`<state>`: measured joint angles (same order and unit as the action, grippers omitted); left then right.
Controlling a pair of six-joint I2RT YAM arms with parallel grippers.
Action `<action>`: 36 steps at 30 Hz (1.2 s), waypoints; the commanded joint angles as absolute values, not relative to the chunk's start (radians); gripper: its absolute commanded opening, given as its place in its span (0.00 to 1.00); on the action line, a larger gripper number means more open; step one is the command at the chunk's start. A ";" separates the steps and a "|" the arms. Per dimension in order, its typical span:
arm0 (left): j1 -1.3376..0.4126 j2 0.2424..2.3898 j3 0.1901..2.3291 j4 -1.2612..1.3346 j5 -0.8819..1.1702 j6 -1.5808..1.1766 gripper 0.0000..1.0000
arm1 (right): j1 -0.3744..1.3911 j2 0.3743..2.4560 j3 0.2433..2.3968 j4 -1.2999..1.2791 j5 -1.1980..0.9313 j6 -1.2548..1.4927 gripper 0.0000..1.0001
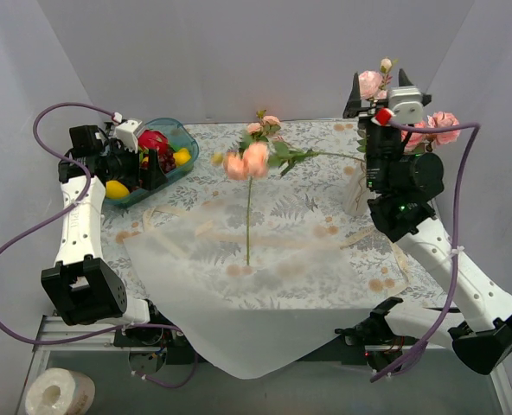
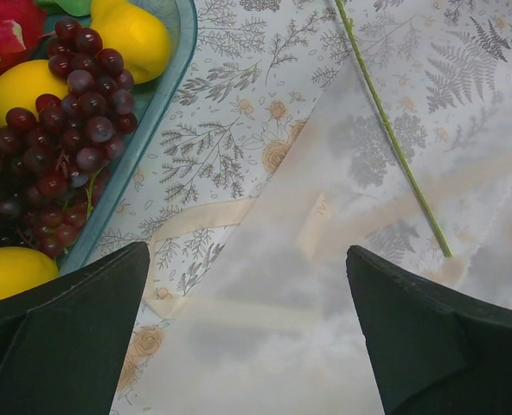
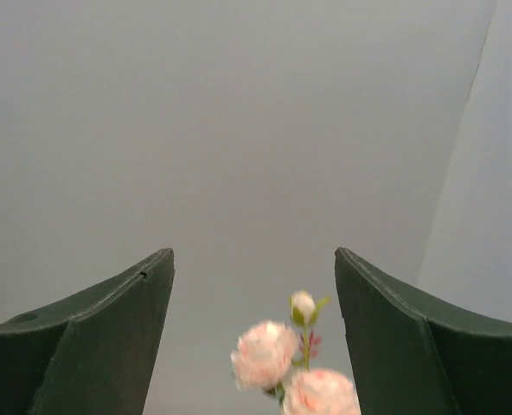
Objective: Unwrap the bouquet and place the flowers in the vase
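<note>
The bouquet's white translucent paper (image 1: 239,294) lies spread flat on the table and hangs over the front edge. A cream ribbon (image 2: 206,216) lies partly under it. Two of the flowers lie on the table: one with peach blooms (image 1: 246,161) and a long stem (image 2: 393,138), and a smaller spray (image 1: 265,126) behind it. The vase (image 1: 355,195) stands at the right, just left of my right arm. Pink blooms (image 1: 443,126) rise from behind that arm. My right gripper (image 1: 380,83) (image 3: 253,252) points up, open, with blurred blooms (image 3: 267,353) between its fingers, untouched. My left gripper (image 1: 150,173) (image 2: 247,249) hangs open over the paper.
A clear blue bowl (image 1: 182,138) of fruit stands at the back left, close to my left gripper; its grapes (image 2: 66,138) and lemons show in the left wrist view. A white paper roll (image 1: 59,393) lies below the table at the front left. Grey walls enclose the table.
</note>
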<state>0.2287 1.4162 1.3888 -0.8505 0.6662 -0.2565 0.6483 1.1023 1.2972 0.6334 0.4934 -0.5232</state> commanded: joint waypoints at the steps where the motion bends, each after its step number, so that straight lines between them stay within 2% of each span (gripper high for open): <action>1: 0.227 1.347 1.385 -0.856 0.669 -0.230 0.98 | 0.634 1.086 1.120 0.681 0.656 -0.605 0.80; 6: 0.227 1.333 1.374 -0.859 0.658 -0.216 0.98 | 0.604 1.069 1.080 0.658 0.678 -0.546 0.78; 14: 0.227 1.336 1.378 -0.862 0.669 -0.224 0.98 | 0.603 1.029 1.112 0.601 0.586 -0.493 0.77; 20: 0.229 1.335 1.381 -0.864 0.661 -0.222 0.98 | 0.597 0.936 1.149 0.438 0.316 -0.443 0.80; 25: 0.227 1.335 1.390 -0.867 0.661 -0.218 0.98 | 0.595 0.868 1.224 0.122 0.117 -0.393 0.82; 27: 0.229 1.338 1.394 -0.868 0.663 -0.218 0.98 | 0.597 0.844 1.218 0.071 0.081 -0.367 0.76; 30: 0.229 1.341 1.401 -0.873 0.666 -0.218 0.98 | 0.597 0.802 1.186 0.020 -0.023 -0.356 0.49; 31: 0.227 1.342 1.399 -0.873 0.667 -0.218 0.98 | 0.597 0.793 1.184 0.006 -0.067 -0.353 0.28; 32: 0.229 1.342 1.401 -0.874 0.666 -0.218 0.98 | 0.597 0.795 1.181 -0.042 -0.086 -0.350 0.20; 34: 0.227 1.341 1.407 -0.877 0.667 -0.218 0.98 | 0.597 0.798 1.161 -0.081 -0.132 -0.339 0.10; 36: 0.227 1.342 1.411 -0.884 0.667 -0.219 0.98 | 0.598 0.787 1.119 -0.081 -0.150 -0.330 0.10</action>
